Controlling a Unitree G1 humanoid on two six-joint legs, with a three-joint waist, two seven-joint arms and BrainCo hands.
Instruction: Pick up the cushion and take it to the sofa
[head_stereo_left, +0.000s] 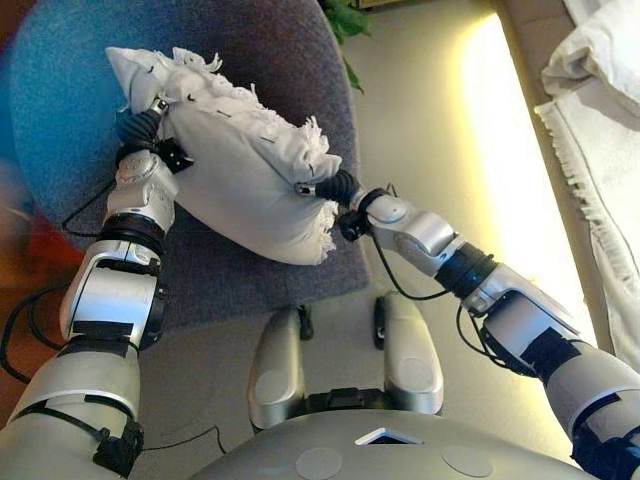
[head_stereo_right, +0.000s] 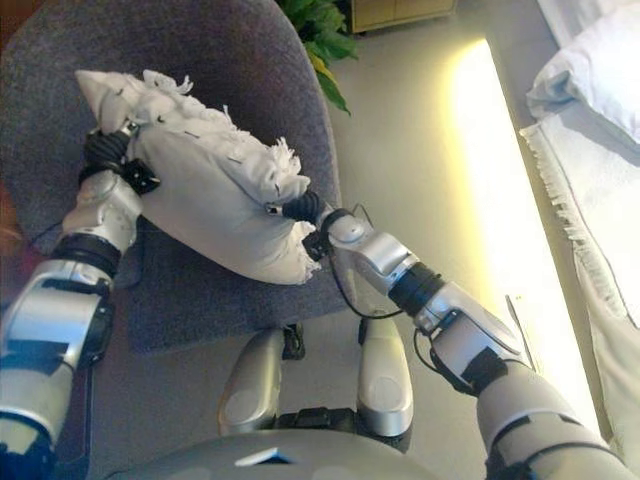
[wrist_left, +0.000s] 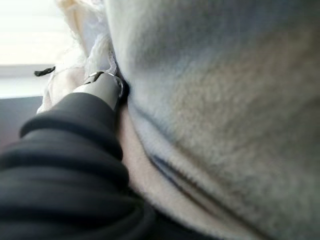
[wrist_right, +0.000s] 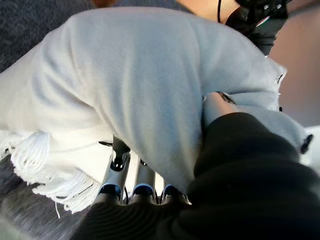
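Note:
A white cushion (head_stereo_left: 240, 180) with fringed edges is held up between my two hands, just above the seat of a grey armchair (head_stereo_right: 230, 40). My left hand (head_stereo_left: 140, 125) presses into the cushion's left end, where the fabric (wrist_left: 225, 100) hides all but its dark cover (wrist_left: 75, 145) and silver thumb tip. At the cushion's right end is my right hand (head_stereo_right: 305, 210). In the right wrist view its fingers (wrist_right: 117, 170) run under the cushion (wrist_right: 125, 75) and its thumb (wrist_right: 215, 107) digs into the side, pinching the fabric.
A green plant (head_stereo_right: 315, 40) stands just behind the armchair, beside a low cabinet (head_stereo_right: 400, 12). A white sofa with a fringed throw (head_stereo_left: 600, 150) and a white pillow (head_stereo_right: 600, 70) runs along the right edge. Bare floor lies between the armchair and the sofa.

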